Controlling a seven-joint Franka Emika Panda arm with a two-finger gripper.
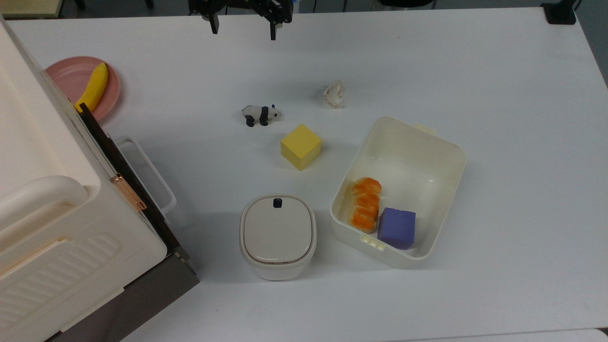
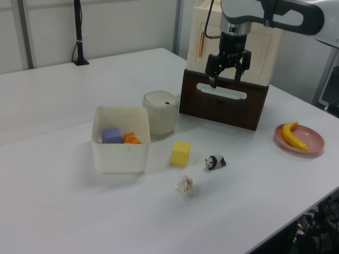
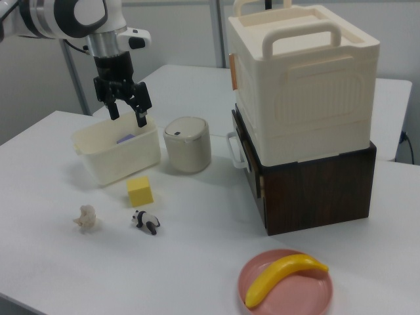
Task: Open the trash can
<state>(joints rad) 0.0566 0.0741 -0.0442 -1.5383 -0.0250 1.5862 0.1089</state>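
The trash can (image 1: 278, 235) is a small cream-white rounded-square bin standing near the table's front edge in the top view. Its flat beige lid lies shut, with the black push button (image 1: 277, 203) at the lid's far edge. The trash can (image 2: 160, 111) stands between the tub and the dark cabinet in the left view. In the right view the trash can (image 3: 187, 144) is just right of the tub. My gripper (image 1: 243, 32) hangs open and empty, high over the far side of the table, well away from the bin. The gripper (image 2: 225, 79) (image 3: 128, 118) points downward.
A lidless cream tub (image 1: 441, 156) holds a bread roll (image 1: 365, 204) and a purple cube (image 1: 397, 228). A yellow cube (image 1: 300, 146), a toy panda (image 1: 260, 114) and a crumpled paper ball (image 1: 335, 93) lie mid-table. A big cream box (image 3: 302, 79) tops a dark cabinet (image 3: 321, 184). A banana (image 1: 94, 86) rests on a pink plate (image 1: 66, 76).
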